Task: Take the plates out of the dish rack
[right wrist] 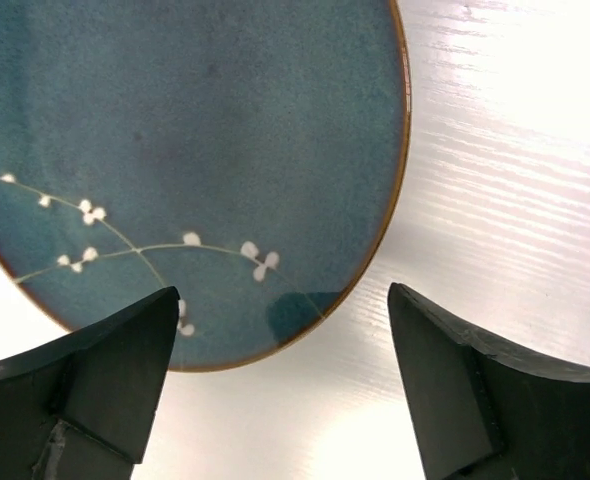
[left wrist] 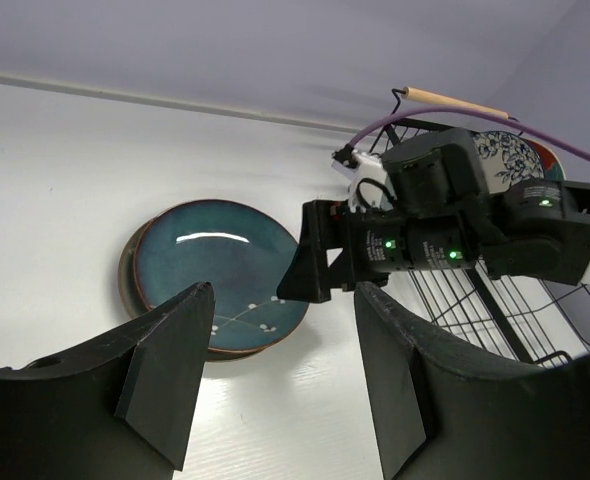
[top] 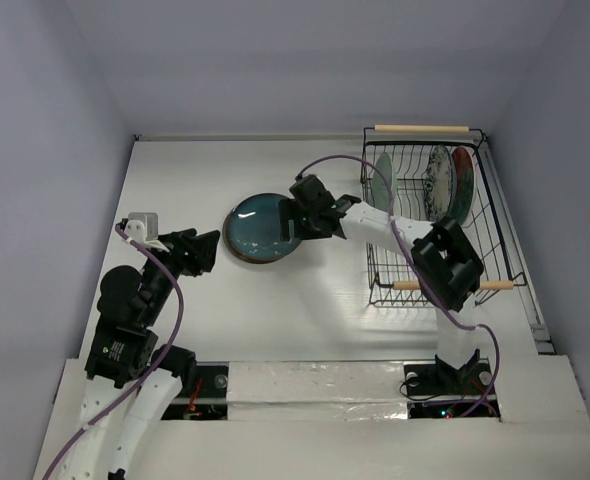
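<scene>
The right hand (right wrist: pixel 285 300) sits closest to the lens, its two dark fingers (right wrist: pixel 95 370) spread wide with nothing gripped between them. They hang just above the near edge of the teal plate (right wrist: pixel 195 130). This plate lies on another plate on the white table (right wrist: pixel 515 150). It is glossy, with a thin brown rim and a branch of small white blossoms painted across it. From the left wrist view, a darker rim (left wrist: pixel 127 275) shows under its left side, so it rests on top of another plate; the lower plate's pattern is hidden.

From above, the right arm reaches from its base leftward across the front of the dish rack (top: pixel 495 215), with a purple cable (top: pixel 345 160) looping over it. The rack stands at the right side of the table, well apart from the stacked plates, with a wooden handle (top: pixel 422 128) along its far end. Three plates stand upright on edge in its far half: a pale green plate (top: pixel 382 178) on the left, then a white plate (top: pixel 438 178) with blue flowers, and just beside it a red plate (top: pixel 462 175).

The left hand (left wrist: pixel 285 295) hovers over the left part of the table, open and empty, pointing toward the stacked plates.
</scene>
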Tool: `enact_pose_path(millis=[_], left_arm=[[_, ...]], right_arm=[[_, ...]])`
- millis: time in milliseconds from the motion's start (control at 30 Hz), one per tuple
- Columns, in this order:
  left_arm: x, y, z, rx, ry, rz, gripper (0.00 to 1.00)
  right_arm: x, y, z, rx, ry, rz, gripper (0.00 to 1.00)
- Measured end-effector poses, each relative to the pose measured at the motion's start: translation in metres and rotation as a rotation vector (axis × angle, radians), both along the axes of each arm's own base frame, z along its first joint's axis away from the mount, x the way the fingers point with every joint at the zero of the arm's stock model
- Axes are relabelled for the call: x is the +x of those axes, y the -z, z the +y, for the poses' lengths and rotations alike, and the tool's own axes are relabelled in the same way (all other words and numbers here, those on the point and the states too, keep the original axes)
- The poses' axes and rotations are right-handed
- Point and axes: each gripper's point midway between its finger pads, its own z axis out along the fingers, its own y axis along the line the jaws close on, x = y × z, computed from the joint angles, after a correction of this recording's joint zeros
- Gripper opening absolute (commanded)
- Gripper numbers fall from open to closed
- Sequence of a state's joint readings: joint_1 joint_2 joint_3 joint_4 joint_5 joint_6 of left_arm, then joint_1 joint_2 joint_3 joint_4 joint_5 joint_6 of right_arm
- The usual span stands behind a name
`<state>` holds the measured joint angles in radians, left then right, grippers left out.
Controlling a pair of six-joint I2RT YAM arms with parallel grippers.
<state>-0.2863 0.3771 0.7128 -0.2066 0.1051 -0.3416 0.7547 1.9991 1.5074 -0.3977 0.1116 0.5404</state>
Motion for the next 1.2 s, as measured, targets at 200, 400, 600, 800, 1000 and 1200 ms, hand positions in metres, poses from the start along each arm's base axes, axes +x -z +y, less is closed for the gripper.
enact_pose_path(millis=[200, 400, 600, 800, 1000, 1200], left_arm=[[0.0, 0.0, 0.0, 0.0, 0.0, -0.001, 0.55], [0.0, 0.0, 0.0, 0.0, 0.0, -0.001, 0.55], [-0.001, 0.0, 0.0, -0.001, 0.002, -0.002, 0.55], [-0.001, 0.0, -0.001, -0.001, 0.006, -0.002, 0.55], [-0.001, 0.0, -0.001, -0.001, 0.008, -0.002, 0.55], [-0.001, 0.0, -0.002, -0.001, 0.01, -0.002, 0.55]], right_arm=[[0.001, -0.053, -0.005, 0.045, 0.012, -0.099, 0.8], [0.02, -0.086, -0.013, 0.044, 0.075, -0.208, 0.37], [0.046, -0.044, -0.033, -0.046, 0.157, -0.169, 0.0], [0.069, -0.009, -0.054, -0.15, 0.236, -0.14, 0.0], [0.075, 0.007, -0.053, -0.184, 0.237, -0.123, 0.0], [0.07, 0.011, -0.045, -0.178, 0.2, -0.107, 0.0]])
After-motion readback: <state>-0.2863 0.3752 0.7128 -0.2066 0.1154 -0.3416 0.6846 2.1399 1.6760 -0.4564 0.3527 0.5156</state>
